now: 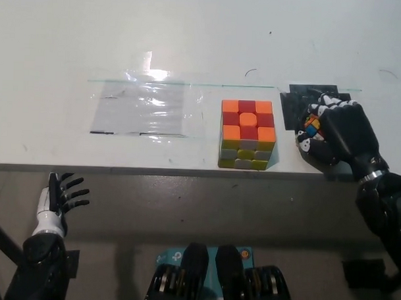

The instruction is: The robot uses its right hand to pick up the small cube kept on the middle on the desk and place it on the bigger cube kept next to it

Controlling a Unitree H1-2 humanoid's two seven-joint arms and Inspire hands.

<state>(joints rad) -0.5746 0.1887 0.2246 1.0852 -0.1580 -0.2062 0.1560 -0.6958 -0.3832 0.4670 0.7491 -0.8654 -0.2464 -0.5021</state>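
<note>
The bigger cube (247, 134), orange and red on top with yellow and white sides, stands near the front edge of the white desk (191, 38). Just to its right, my black right hand (336, 132) is shut on the small multicoloured cube (312, 125), which shows only between the fingers, over a black patch (294, 104). A small gap separates the hand from the bigger cube. My white left hand (57, 201) rests below the desk edge at the lower left, fingers spread and holding nothing.
A clear plastic sheet (141, 108) lies flat on the desk left of the bigger cube. The desk's front edge (186, 170) runs across the picture, with grey floor below it.
</note>
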